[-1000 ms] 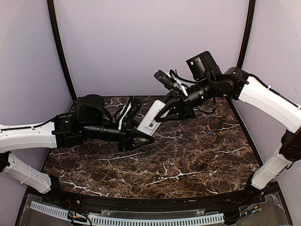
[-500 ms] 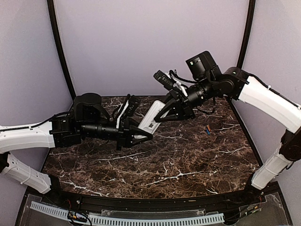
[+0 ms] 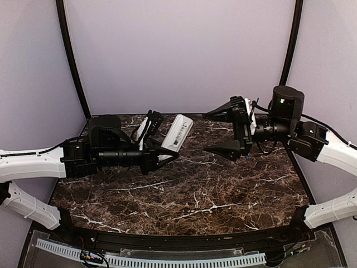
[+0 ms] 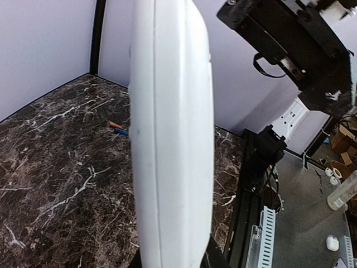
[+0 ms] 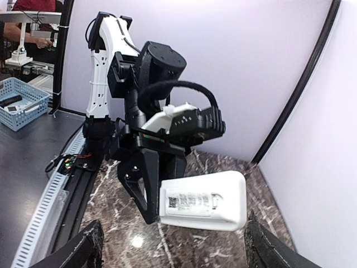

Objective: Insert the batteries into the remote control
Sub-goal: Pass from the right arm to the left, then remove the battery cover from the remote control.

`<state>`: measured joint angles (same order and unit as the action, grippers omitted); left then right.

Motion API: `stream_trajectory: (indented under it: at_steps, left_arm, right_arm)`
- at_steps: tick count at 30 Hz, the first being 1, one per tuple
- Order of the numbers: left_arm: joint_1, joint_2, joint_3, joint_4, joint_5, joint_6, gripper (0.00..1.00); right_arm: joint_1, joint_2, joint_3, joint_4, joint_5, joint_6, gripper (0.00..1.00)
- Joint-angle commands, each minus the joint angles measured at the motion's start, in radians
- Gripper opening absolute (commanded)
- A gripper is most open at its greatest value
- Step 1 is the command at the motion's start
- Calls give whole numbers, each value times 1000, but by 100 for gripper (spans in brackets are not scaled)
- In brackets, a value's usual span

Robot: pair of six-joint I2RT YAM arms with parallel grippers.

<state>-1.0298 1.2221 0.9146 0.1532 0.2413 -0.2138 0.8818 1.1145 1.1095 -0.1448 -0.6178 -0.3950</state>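
So, left pincer [image 3: 166, 152]: clamped narrow on the bottom end of the remote control, no slack that I can see.
Remote control [image 3: 178, 133]: white, sticking up out of the left pincer and tilted toward the right pincer, clear of the worktop. The left wrist cam mostly gets its smooth edge filling the shot. The right wrist cam shows a small printed label on the face turned that way.
Worktop [image 3: 184, 195]: dark marble with white veins, under both pincers.
Right pincer [image 3: 223, 132]: spread wide with nothing in it, pointed at the remote control but apart from it.
Batteries [image 4: 118, 127]: one orange-red, one blue, lying side by side flat on the worktop. They're just below and behind the right pincer's lower finger, well apart from the left pincer.
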Motion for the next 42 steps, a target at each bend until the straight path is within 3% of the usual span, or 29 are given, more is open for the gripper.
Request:
stream_trajectory:
  at_steps: [1,15,22,36,42]
  left_arm:
    - [6,-12,-6,-6,-149,-12,0]
    - [7,8,14,-9,-158,-27,0]
    - [7,7,10,1,-143,-25,0]
    - [8,-8,-7,29,-110,-25,0]
    - [8,-7,-5,22,-115,-11,0]
  right_arm:
    - [40,-11,-115,396,82,-114,84]
    - [92,167,-56,417,136,-241,81]
    - [93,200,-46,381,189,-250,75]
    - [93,208,-61,336,258,-254,72]
    - [94,218,-44,278,210,-260,62]
